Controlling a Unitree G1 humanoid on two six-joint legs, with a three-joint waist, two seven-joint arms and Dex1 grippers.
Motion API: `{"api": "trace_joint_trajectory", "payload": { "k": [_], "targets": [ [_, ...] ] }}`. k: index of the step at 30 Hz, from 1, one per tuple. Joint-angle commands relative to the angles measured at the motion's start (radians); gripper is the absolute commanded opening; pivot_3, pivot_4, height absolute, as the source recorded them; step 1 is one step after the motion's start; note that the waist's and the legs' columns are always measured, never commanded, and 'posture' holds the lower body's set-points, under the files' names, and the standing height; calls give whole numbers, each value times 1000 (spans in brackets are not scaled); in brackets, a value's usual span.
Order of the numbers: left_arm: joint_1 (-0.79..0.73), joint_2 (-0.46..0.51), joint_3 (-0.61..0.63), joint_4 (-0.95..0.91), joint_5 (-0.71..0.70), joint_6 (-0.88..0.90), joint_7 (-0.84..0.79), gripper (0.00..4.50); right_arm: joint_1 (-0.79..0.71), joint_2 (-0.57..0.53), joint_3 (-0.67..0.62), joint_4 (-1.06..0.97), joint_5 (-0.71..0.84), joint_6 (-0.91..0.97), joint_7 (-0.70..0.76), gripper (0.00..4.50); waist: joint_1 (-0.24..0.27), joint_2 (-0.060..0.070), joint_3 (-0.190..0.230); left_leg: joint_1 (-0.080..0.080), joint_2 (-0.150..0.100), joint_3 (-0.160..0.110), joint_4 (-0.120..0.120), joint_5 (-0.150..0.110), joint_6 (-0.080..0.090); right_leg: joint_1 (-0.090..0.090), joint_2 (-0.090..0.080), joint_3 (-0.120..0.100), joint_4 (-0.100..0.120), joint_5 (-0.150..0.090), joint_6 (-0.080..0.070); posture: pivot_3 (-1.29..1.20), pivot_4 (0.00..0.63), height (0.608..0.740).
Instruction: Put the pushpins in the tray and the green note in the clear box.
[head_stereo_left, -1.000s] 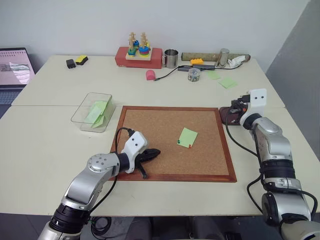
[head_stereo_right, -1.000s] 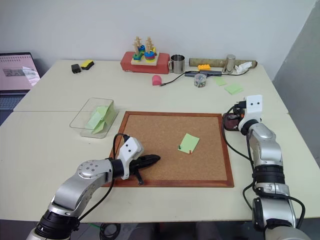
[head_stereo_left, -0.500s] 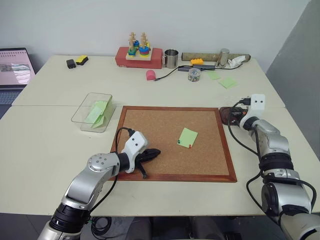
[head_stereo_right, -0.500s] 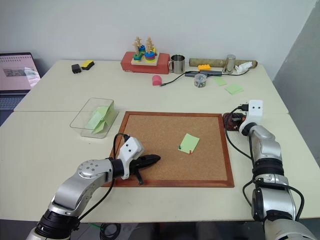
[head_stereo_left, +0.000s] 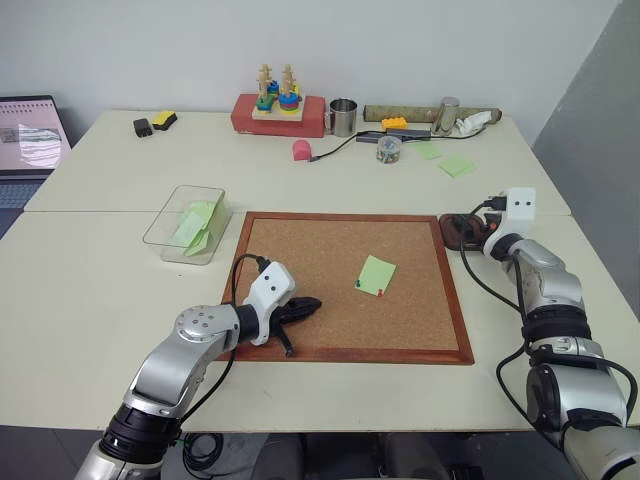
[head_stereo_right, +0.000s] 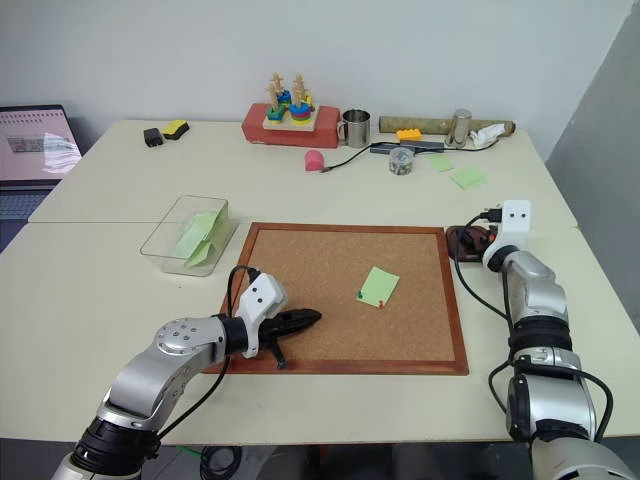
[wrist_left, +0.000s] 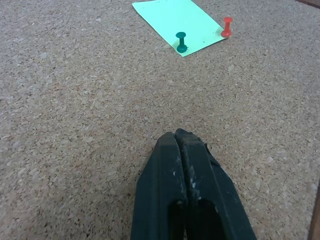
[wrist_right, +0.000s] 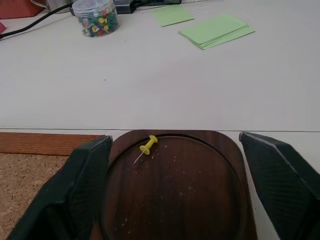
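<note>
While the right gripper (wrist_right: 175, 195) is standing with its 2 black fingers spread wide on either side of the small dark brown wooden tray (wrist_right: 200, 200), holding nothing, a tiny yellow plastic-headed pushpin (wrist_right: 147, 147) is lying loose on its side inside that tray near the rim. The left gripper (wrist_left: 187, 150) is hovering low over the large brown-framed cork board (head_stereo_left: 300, 250) with its 2 fingers pressed together and empty. Further out, the light green square paper note (wrist_left: 177, 22) is lying flat on the cork, well apart from the transparent shallow plastic box (head_stereo_left: 160, 235) off the board's left edge, with a red pushpin (wrist_left: 226, 26) at its corner and a dark green pushpin (wrist_left: 181, 42) standing in its edge. Judging from this, the risks are several: the open right fingers are flanking the tray closely, so a careless pull-back could be nudging the dish or rolling the yellow pin out; pulling the note before both pins are out would likely be tearing it; and such small pins could be slipping from a pinch. The right wrist view is revealing the yellow pin in the tray, a small round clear jar of pins (wrist_right: 95, 19) and a stack of green notes (wrist_right: 216, 30) up close, whereas the head views are showing the box already containing green paper.
</note>
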Motion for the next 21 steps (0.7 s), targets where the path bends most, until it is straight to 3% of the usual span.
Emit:
{"api": "trace_joint_trajectory", "payload": {
  "k": [1,9,12,16,21],
  "targets": [
    [13,6,-28,19,15,15,-4,0,42,-27,15,-170,29,-17,88,4474,0,0,0,0,0,0,0,0,0,0,0,0,0,0,0,0,150,740],
    [27,9,-24,9,13,13,-3,0,411,-57,155,-795,185,155,322,4474,8,1,-1,-1,0,-2,0,0,0,0,0,-2,0,0,0,0,150,740],
    [34,9,-25,5,12,12,-6,0,515,-73,210,-939,201,163,362,4474,6,3,-1,0,0,-2,0,0,0,1,0,-2,0,0,0,0,150,740],
    [31,10,-29,11,13,9,-14,0,590,-74,303,-1014,182,142,399,4474,5,2,-1,1,0,-1,1,0,0,1,0,0,0,-2,4,0,150,740],
    [13,8,-38,26,18,2,-23,0,559,-13,385,-939,109,105,345,4474,6,2,-1,4,0,-1,1,0,0,4,1,-1,-1,-3,6,0,150,740]
  ]
}}
